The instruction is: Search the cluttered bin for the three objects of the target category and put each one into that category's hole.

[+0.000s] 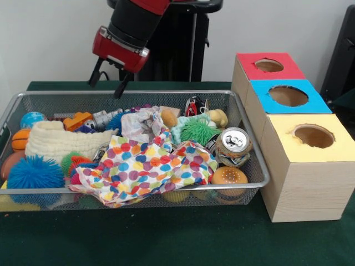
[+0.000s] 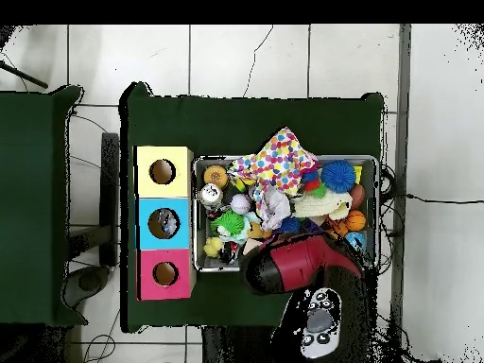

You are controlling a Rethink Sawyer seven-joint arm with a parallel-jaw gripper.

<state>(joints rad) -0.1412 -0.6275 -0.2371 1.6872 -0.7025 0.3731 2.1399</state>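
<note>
The wire mesh bin [image 1: 183, 189] stands on the green table, full of toys and cloths. My gripper [image 1: 108, 83] hangs open and empty just above the bin's far rim, at its left end. Below and in front of it lie an orange toy block [image 1: 77, 119] and a cream knitted cloth [image 1: 64, 141]. A polka-dot cloth [image 1: 144, 166] covers the bin's middle. A drink can [image 1: 233, 145], a burger toy [image 1: 229, 177], a green spiky ball [image 1: 198, 131] and a blue spiky ball [image 1: 34, 173] show. In the overhead view the arm [image 2: 293, 265] hides the gripper over the bin [image 2: 196, 217].
Three boxes with round holes stand in a row right of the bin: red [image 1: 247, 61] farthest, blue [image 1: 260, 91] in the middle, yellow [image 1: 283, 130] nearest. In the overhead view they show left of the bin: yellow [image 2: 146, 171], blue [image 2: 146, 223], red [image 2: 146, 274].
</note>
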